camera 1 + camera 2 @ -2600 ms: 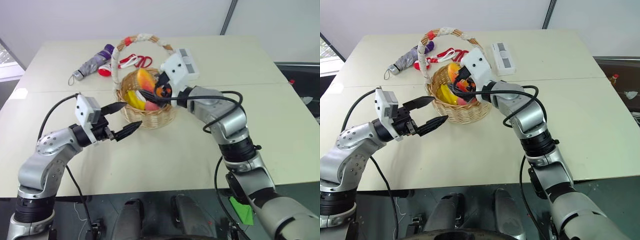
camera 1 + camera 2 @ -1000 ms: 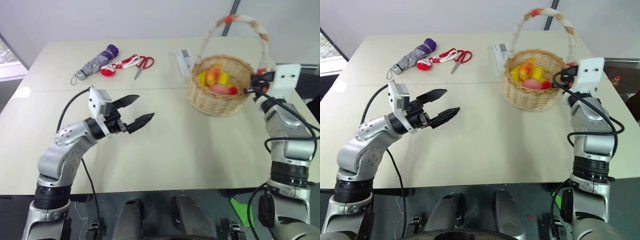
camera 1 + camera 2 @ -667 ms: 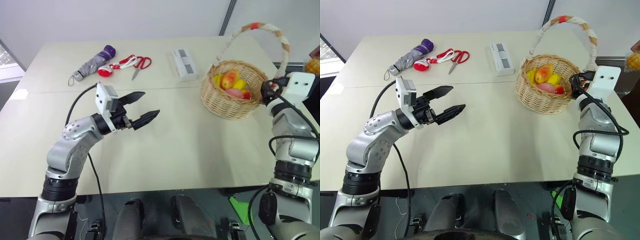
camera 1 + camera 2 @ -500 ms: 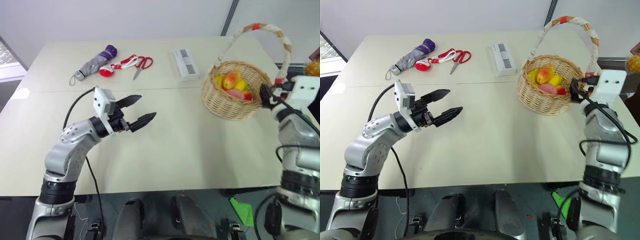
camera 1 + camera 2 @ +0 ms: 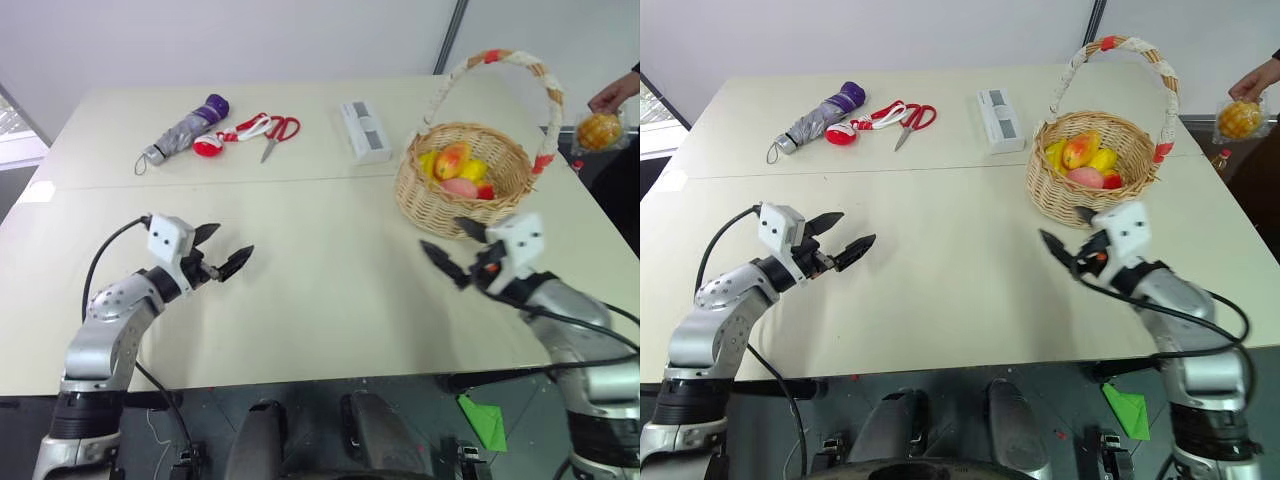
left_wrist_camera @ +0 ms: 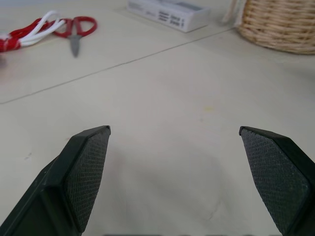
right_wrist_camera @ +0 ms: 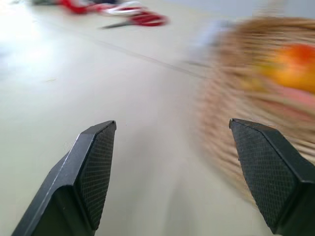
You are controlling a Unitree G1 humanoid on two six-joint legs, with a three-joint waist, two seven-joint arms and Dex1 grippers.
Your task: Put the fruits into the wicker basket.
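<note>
On the left, the left claw (image 5: 222, 250) hangs low over the bare cream worktop (image 5: 320, 250) with its two black fingers spread wide apart and nothing between them, pointing toward the middle of the surface. Behind it, at the far left of the worktop, lies a folded grey umbrella with a purple end (image 5: 183, 127), and just beside that a red-and-white bundle of cord (image 5: 222, 138) that reaches the red-handled scissors (image 5: 275, 131), which lie flat with the blades toward the near side. Further along the far edge sits a white rectangular box (image 5: 364, 129) with grey panels on top; small dark markings show on its side in the left wrist view, too small to read, and no other writing or brand can be made out anywhere. To the right of the box stands the wicker basket (image 5: 425, 193), upright on the worktop, its tall handle (image 5: 545, 95) wrapped in white with red bands. The fruits (image 5: 460, 170) all lie inside it: the red-orange mango (image 5: 452, 158), the yellow lemon (image 5: 473, 169) and the pink peach (image 5: 459, 187) close together. Just in front of the basket, apart from it, the right claw (image 5: 452, 248) hovers with its fingers spread and empty. At the far right edge a person's hand (image 5: 612, 95) holds an orange fruit in clear wrap (image 5: 599, 130).
</note>
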